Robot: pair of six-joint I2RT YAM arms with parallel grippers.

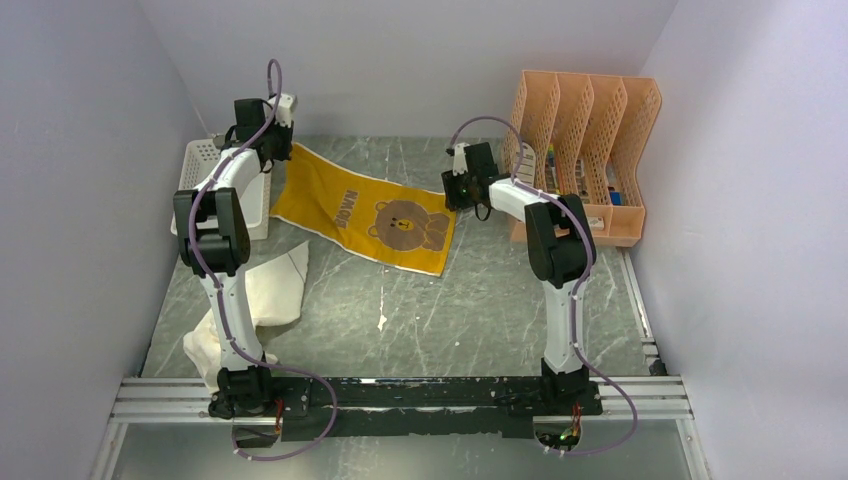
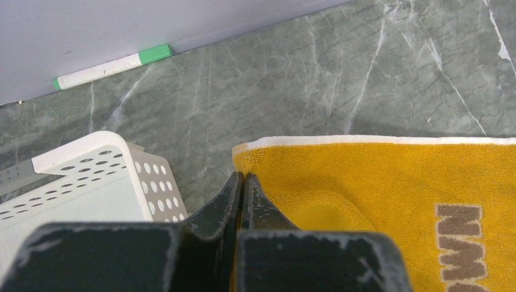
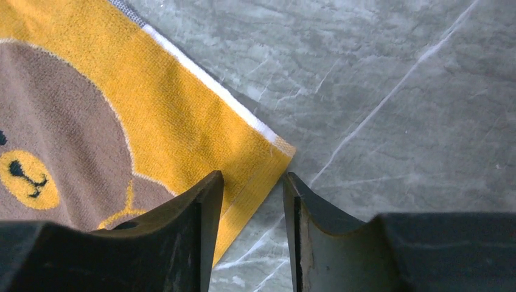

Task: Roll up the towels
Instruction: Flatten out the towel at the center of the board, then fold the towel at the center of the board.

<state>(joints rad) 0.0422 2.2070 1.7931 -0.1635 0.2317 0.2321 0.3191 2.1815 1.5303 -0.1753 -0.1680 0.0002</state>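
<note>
The mustard-yellow towel [image 1: 360, 215] with a brown bear lies spread flat at the back of the table. My left gripper [image 1: 286, 148] is shut on its far left corner, which is lifted slightly. In the left wrist view the fingers [image 2: 243, 177] pinch the yellow towel [image 2: 377, 194] just behind its pale edge. My right gripper [image 1: 454, 203] stands open over the far right corner. In the right wrist view the jaws [image 3: 252, 179] straddle the edge of that towel [image 3: 170, 121] without gripping it. The cream-white towel [image 1: 265, 295] lies crumpled near the left arm.
A white perforated basket [image 1: 215, 165] [image 2: 91, 182] stands just left of the held corner. An orange file rack [image 1: 590, 150] holding small items fills the back right. A white marker with a green cap [image 2: 112, 65] lies along the back wall. A metal rail [image 1: 400, 400] runs along the front edge.
</note>
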